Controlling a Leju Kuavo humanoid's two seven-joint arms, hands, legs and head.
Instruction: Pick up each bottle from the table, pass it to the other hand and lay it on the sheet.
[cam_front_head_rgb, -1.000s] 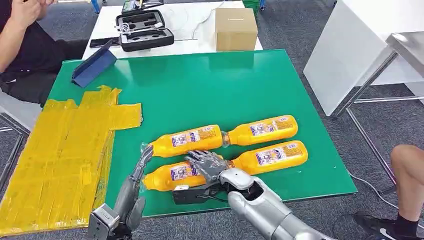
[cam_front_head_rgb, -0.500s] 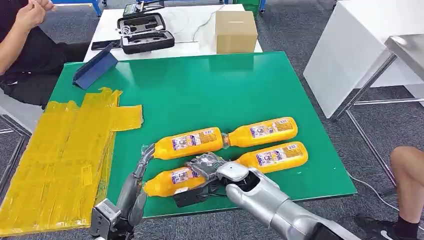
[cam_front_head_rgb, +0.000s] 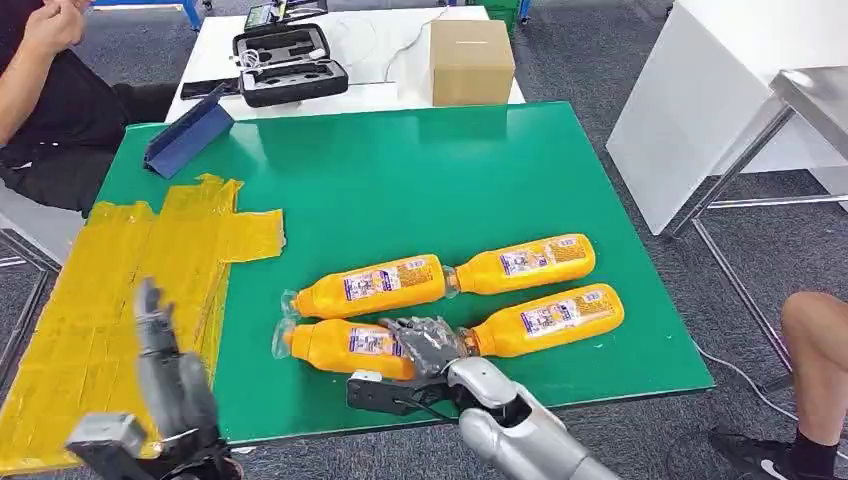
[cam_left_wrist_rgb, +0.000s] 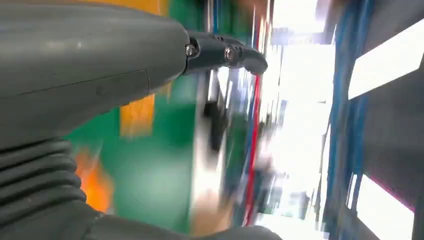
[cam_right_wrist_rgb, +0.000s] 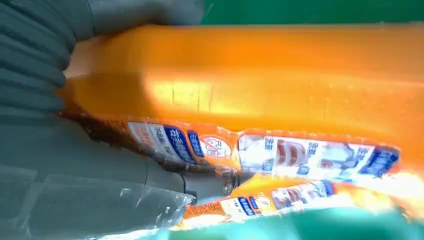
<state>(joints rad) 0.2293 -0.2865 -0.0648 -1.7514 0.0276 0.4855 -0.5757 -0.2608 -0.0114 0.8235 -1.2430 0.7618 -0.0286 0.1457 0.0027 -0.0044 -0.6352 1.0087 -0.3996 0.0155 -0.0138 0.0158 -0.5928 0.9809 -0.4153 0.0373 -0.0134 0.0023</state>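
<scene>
Cardboard box (cam_front_head_rgb: 472, 58) (beside black case (cam_front_head_rgb: 289, 64))

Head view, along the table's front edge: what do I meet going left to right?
Yellow sheet → left hand raised over it → front-left bottle → right hand on it → front-right bottle.

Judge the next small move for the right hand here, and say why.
Probably lift. The right hand already grips the near-left bottle, which still lies on the green table, while the left hand moves open over the yellow sheet.
</scene>
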